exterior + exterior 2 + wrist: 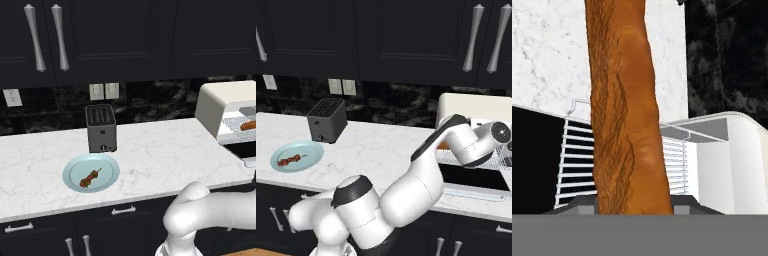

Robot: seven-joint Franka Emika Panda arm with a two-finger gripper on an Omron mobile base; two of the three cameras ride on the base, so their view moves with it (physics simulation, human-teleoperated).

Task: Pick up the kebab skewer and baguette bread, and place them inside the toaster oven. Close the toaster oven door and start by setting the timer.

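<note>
The baguette runs up the middle of the hand view, rising from right at the gripper and reaching away from it over the white wire rack of the toaster oven. The fingertips themselves show on both sides of the loaf, and the gripper holds it between them. The bread's crust is orange-brown with darker cracks along its length. The rack lies just beyond the gripper, on both sides of the loaf, and the oven's cream wall stands to one side of it.

In the left base view the baguette is held above the rack of the open toaster oven, at the far right end of the worktop. In the right base view the arm's wrist reaches in front of the toaster oven, and its door hangs open below, short of the worktop's front edge.

Well away from the gripper, the kebab skewer rests on a pale blue plate. A dark slot toaster stands just behind that plate, against the black backsplash.
</note>
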